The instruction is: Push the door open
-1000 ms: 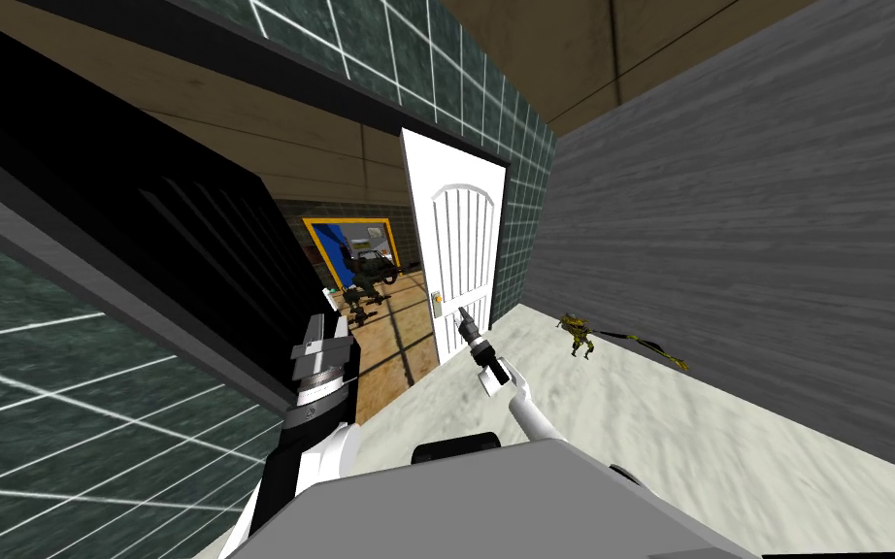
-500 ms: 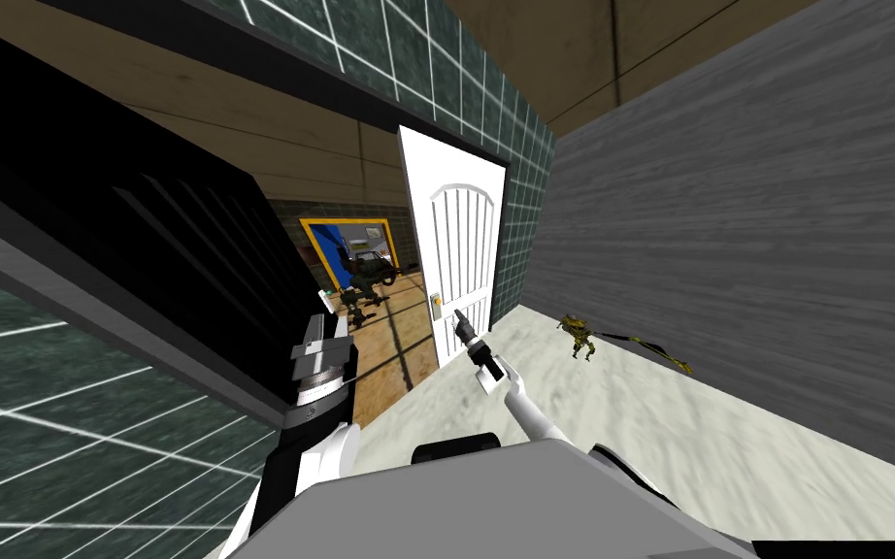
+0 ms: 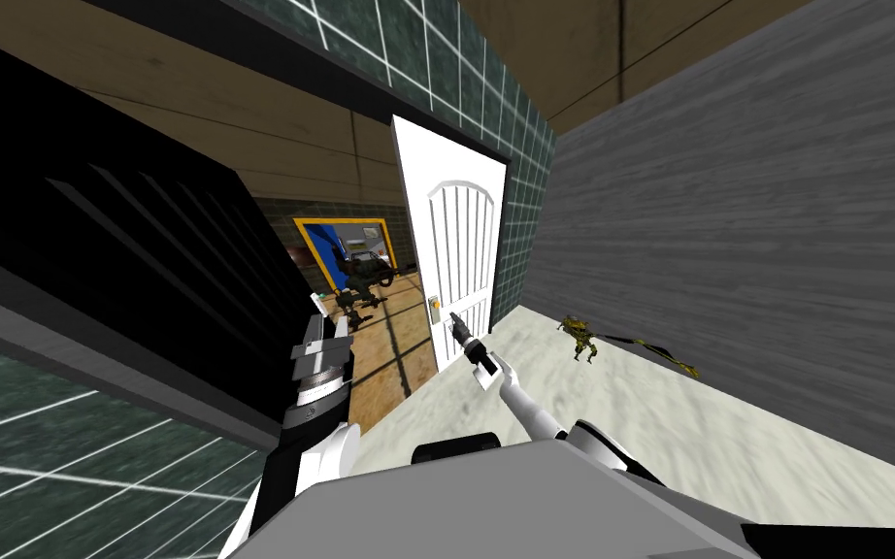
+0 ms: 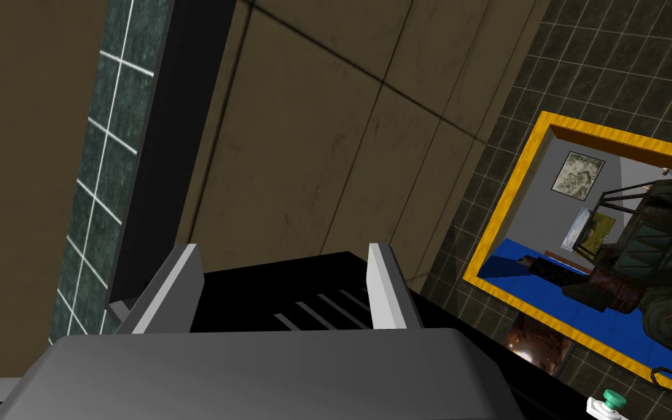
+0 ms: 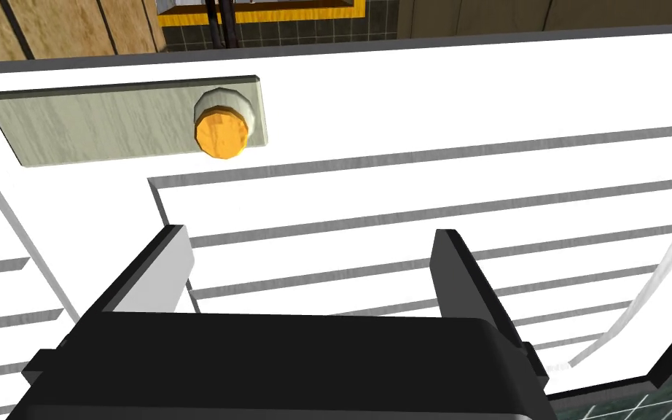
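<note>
White panelled door (image 3: 460, 243): ajar, with a wood-floored room visible past its knob-side edge; right pincer (image 5: 311, 235): fingers wide, holding nothing, directed at the door's grooved face just beside the orange knob (image 5: 221, 131) on its grey plate (image 5: 108, 127); contact cannot be confirmed; left pincer (image 4: 283, 251): fingers wide, empty, well apart from the door, on its opening side.

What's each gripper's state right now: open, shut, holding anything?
Left gripper: open, holding nothing.
Right gripper: open, holding nothing, pointed at the white door near its orange knob.
</note>
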